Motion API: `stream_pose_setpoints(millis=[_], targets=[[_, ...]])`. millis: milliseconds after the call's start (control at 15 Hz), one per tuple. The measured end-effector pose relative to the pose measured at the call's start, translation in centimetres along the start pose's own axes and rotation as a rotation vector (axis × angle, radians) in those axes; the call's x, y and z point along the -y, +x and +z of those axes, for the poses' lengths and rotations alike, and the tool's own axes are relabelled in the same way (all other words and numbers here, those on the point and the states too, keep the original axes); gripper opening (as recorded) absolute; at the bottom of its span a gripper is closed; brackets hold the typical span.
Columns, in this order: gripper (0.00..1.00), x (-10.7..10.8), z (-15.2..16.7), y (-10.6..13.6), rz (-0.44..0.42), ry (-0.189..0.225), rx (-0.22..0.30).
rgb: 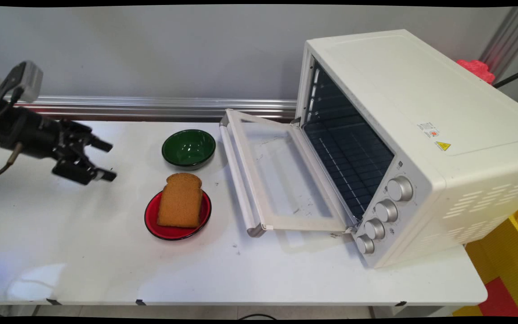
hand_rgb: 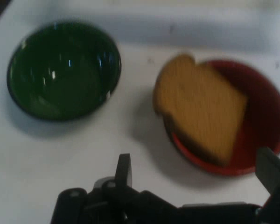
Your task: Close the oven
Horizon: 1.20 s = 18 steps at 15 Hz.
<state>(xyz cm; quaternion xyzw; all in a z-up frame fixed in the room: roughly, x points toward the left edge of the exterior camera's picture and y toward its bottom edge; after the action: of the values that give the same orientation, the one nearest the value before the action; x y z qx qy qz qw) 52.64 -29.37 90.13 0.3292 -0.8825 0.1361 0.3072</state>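
Observation:
My black gripper (rgb: 107,160) hangs above the table's left side, pointing right, open with nothing between its fingers. To its right a slice of brown bread (rgb: 180,200) lies on a red plate (rgb: 164,230). Behind the plate stands an empty green bowl (rgb: 189,147). In the hand view the green bowl (hand_rgb: 63,70) is at upper left and the bread (hand_rgb: 200,109) on the red plate (hand_rgb: 266,116) at right, with my gripper (hand_rgb: 198,170) open just short of them and one fingertip (hand_rgb: 124,169) rising at bottom centre.
A white toaster oven (rgb: 421,135) stands at the right with its glass door (rgb: 281,175) folded down flat onto the table, its rack bare inside. Four knobs (rgb: 382,211) line its front. A metal rail (rgb: 151,107) runs along the wall behind.

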Motion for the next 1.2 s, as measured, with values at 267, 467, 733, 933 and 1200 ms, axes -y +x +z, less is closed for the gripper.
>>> stream_pose_setpoints(millis=[267,467,733,933,1200], targets=[[1.0,0.1,1.0,2.9,-0.004,-0.021,-0.106],[1.0,0.8,2.9,4.4,-0.018,-0.06,-0.13],[1.0,1.4,4.4,5.0,0.006,-0.115,-0.12],[1.0,1.9,5.3,5.4,0.042,-0.14,-0.109],[0.0,2.3,6.2,5.8,0.076,-0.158,-0.102]])
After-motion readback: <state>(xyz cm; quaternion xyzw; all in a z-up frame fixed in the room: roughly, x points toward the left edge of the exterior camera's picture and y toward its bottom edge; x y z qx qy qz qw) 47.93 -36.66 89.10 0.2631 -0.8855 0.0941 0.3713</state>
